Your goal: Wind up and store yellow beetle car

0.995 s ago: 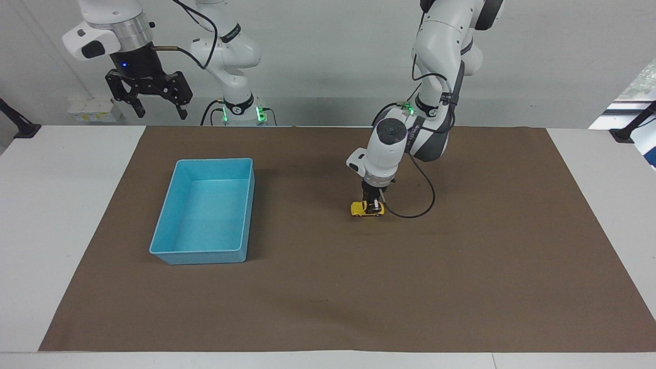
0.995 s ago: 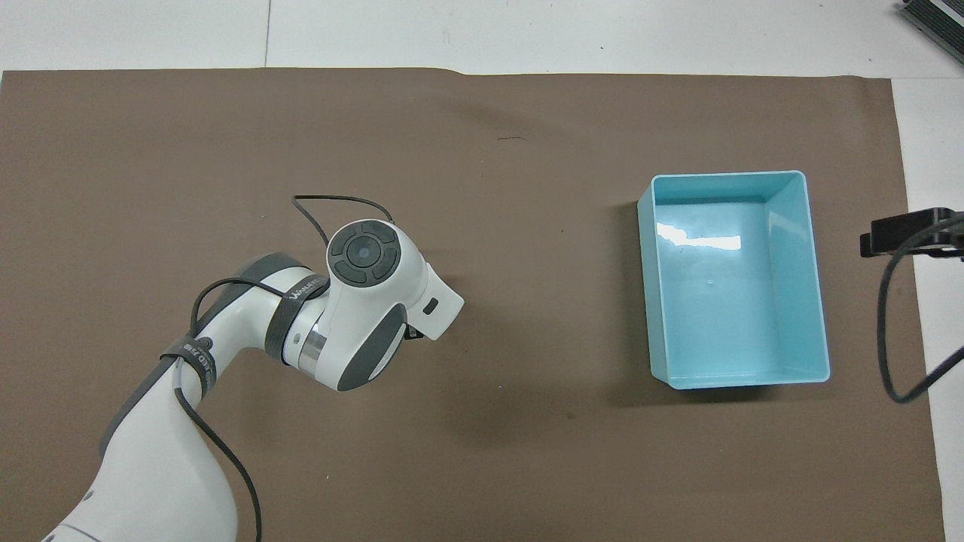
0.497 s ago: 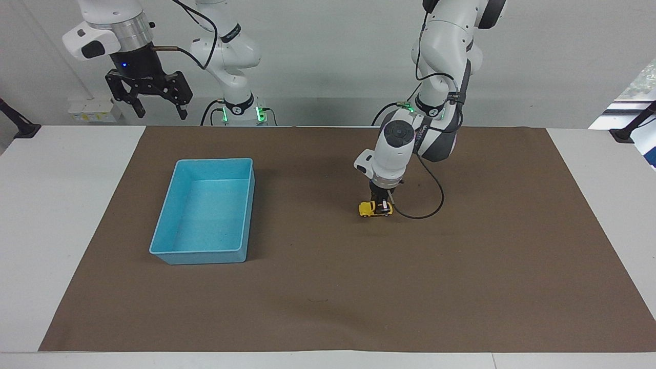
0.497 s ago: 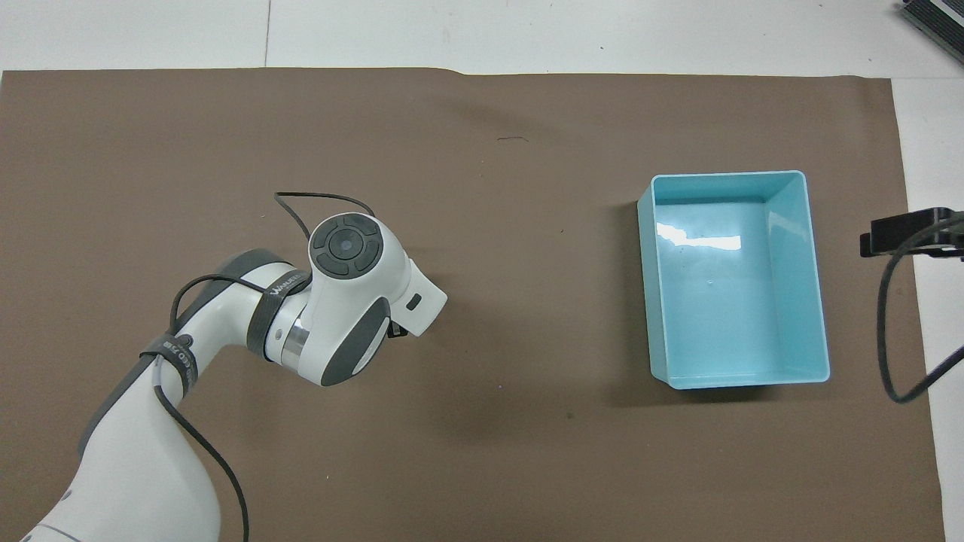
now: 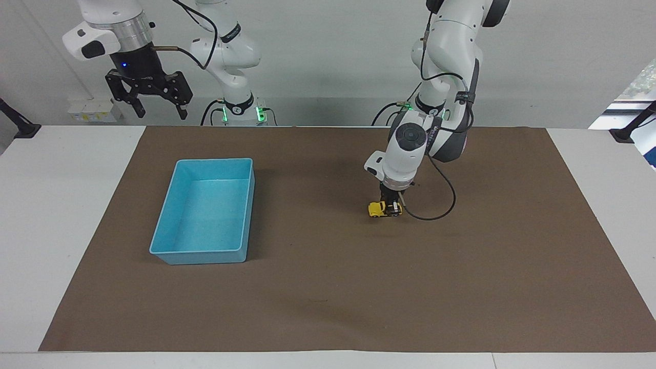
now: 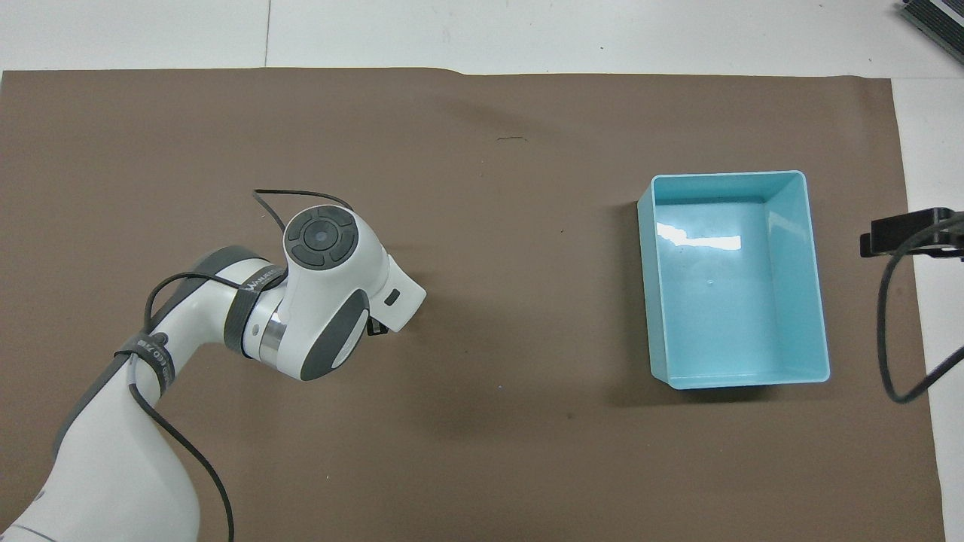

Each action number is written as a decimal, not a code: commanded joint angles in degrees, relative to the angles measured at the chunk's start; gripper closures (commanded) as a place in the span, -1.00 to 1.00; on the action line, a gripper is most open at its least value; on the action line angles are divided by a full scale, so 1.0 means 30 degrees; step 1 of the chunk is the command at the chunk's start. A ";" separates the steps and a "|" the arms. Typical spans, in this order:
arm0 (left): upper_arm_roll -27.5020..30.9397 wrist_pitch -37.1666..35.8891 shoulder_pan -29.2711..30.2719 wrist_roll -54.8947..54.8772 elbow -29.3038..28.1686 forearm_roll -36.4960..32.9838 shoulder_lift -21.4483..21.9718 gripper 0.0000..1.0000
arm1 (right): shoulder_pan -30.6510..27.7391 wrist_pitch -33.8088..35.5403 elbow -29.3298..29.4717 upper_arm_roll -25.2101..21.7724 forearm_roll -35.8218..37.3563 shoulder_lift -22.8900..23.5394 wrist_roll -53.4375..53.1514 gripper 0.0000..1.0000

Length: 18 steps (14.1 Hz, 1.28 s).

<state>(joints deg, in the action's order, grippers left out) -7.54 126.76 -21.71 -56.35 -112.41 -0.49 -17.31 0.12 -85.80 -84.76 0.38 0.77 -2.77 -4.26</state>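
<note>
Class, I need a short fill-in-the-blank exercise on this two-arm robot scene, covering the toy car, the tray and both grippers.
1. The left gripper is shut on the yellow beetle car, whose wheels are down on the ____ mat.
2. The blue tray holds ____.
3. The tray lies toward the ____ arm's end of the table.
4. The right gripper waits raised, its fingers ____.

Missing words: brown; nothing; right; open
</note>
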 commanded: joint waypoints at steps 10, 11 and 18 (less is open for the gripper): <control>-0.0066 -0.0088 0.1581 -0.1927 -0.0792 -0.0891 0.0610 -1.00 | -0.0187 0.0211 -0.0136 0.0136 0.0123 -0.0248 -0.0016 -1.00; -0.0066 -0.0762 0.1524 -0.1870 -0.0732 -0.0891 0.1282 -1.00 | -0.0187 0.0211 -0.0136 0.0136 0.0123 -0.0248 -0.0016 -1.00; 0.0022 -0.2613 0.2986 -0.0031 0.0937 -0.0861 0.2956 -1.00 | -0.0187 0.0211 -0.0136 0.0136 0.0123 -0.0248 -0.0016 -1.00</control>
<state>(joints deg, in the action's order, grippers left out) -6.93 120.16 -15.31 -59.51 -109.99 -1.70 -9.43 0.12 -85.80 -84.76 0.38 0.77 -2.77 -4.26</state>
